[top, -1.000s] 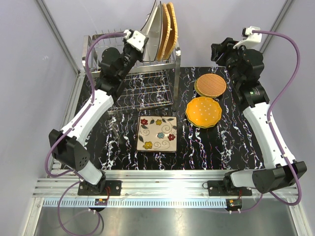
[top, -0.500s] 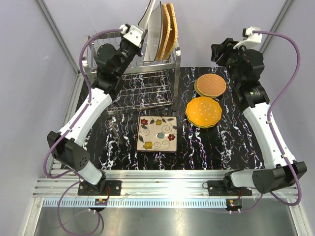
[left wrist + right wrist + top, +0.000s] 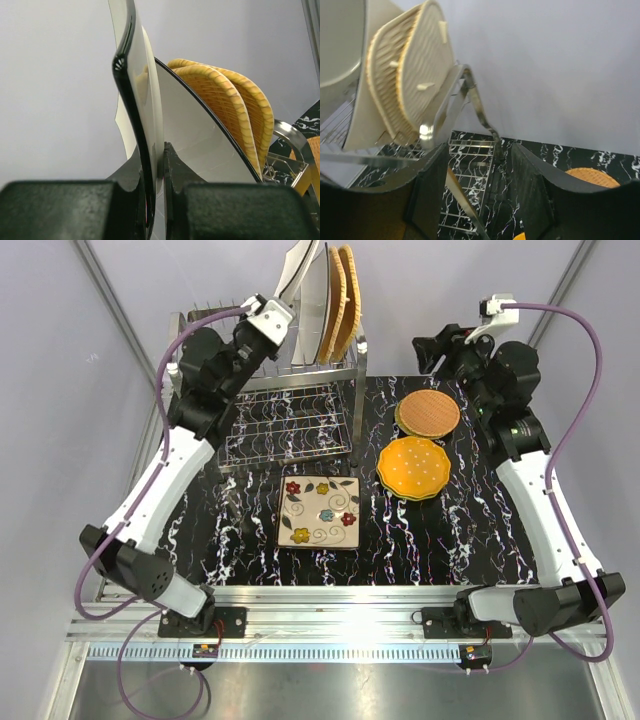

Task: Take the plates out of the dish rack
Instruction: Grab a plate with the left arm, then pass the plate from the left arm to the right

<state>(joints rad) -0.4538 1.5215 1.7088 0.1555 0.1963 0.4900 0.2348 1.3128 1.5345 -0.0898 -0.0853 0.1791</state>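
The floral plate lies mid-surface. At the far-left corner, atop the rack, my left tool pinches the white plate by its edge. I should lift it straight up, clear of the woven plates. My right tool hangs half-open and empty.

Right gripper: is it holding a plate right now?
No; the right gripper has its fingers apart with nothing between them, and the dish rack and the table top show beyond.
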